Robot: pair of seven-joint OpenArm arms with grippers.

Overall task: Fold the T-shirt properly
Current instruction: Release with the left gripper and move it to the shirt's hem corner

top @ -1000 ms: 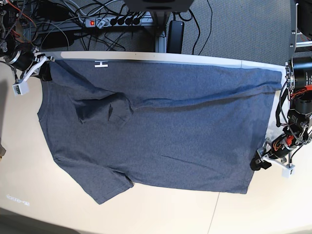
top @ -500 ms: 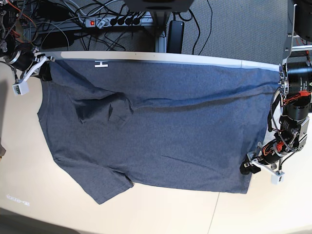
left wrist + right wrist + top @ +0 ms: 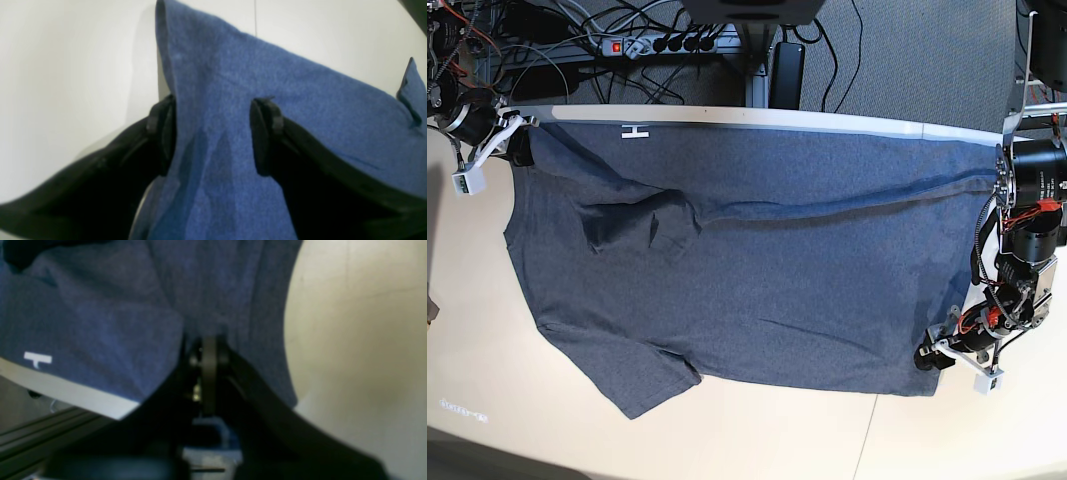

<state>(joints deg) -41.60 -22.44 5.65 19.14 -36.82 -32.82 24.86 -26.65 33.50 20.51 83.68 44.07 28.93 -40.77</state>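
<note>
Starting at the left of the base view, my right gripper [image 3: 515,150] hovers shut and empty above the shoulder corner of the T-shirt [image 3: 757,270], which lies spread flat across the table [image 3: 747,440] with its far edge along the table's back rim and one sleeve folded in over the chest. The cloth looks light, limp and prone to bunching and sagging between holds, so I judge corners and hems the best places to take it. At the right, my left gripper [image 3: 211,133] stands wide, straddling the hem corner without clamping it.
</note>
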